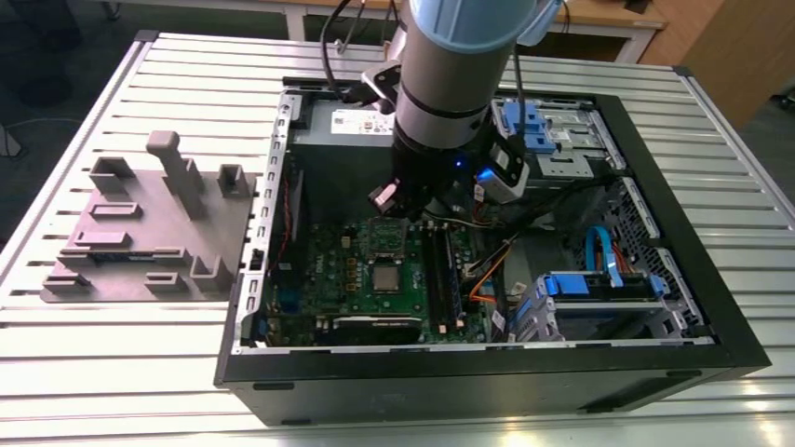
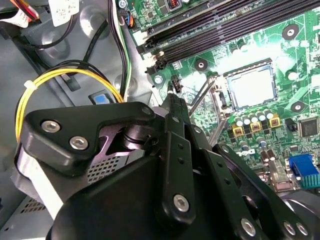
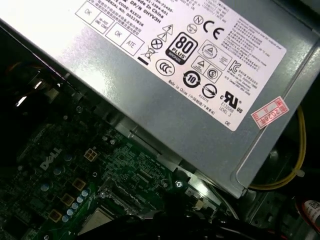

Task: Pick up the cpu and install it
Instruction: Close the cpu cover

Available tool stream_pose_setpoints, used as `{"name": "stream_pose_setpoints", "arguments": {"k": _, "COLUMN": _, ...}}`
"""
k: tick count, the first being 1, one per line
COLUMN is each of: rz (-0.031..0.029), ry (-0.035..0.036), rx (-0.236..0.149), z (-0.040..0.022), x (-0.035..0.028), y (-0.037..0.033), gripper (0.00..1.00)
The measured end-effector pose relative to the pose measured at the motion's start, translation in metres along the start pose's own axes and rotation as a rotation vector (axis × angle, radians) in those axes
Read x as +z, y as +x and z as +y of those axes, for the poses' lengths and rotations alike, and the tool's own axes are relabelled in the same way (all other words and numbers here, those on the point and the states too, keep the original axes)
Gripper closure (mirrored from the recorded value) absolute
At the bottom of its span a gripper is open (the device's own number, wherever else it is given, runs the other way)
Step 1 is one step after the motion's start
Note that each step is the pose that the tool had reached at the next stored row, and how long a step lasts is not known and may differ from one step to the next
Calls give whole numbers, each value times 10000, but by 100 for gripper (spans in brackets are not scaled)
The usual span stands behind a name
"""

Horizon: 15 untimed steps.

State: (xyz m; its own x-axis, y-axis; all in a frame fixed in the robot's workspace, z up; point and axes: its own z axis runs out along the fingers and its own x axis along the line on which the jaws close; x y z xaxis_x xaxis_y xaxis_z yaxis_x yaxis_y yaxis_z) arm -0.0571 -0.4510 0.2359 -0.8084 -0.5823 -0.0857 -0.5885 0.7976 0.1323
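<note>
While the arm hangs over the open case in the exterior view, its gripper sits low above the upper part of the green board, just in front of the grey power supply. The cpu lies flat in its socket near the middle of the board, below the gripper and apart from it. In the second wrist view the cpu shows as a pale silver square inside the socket frame, with the frame's thin metal lever standing up beside it. A row of small capacitors sits just beside the socket, and long black memory slots run past it.

The black linkage of the gripper fills the foreground of the second wrist view, and the fingers are pressed together. Nothing can be seen held in them.

In the first wrist view the power supply with its white label looms close, a yellow cable curls past its corner, and a sliver of the cpu shows on the board beneath.

On the slatted table, at the exterior view's left, a grey fixture block stands well apart from the case. Blue drive brackets sit inside the case at the exterior view's right.
</note>
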Motion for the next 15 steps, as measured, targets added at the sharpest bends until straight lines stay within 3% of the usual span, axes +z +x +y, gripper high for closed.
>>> {"name": "stream_pose_setpoints", "arguments": {"k": 15, "rz": -1, "ry": 0, "rx": 1, "z": 11, "x": -47, "y": 1, "gripper": 90}}
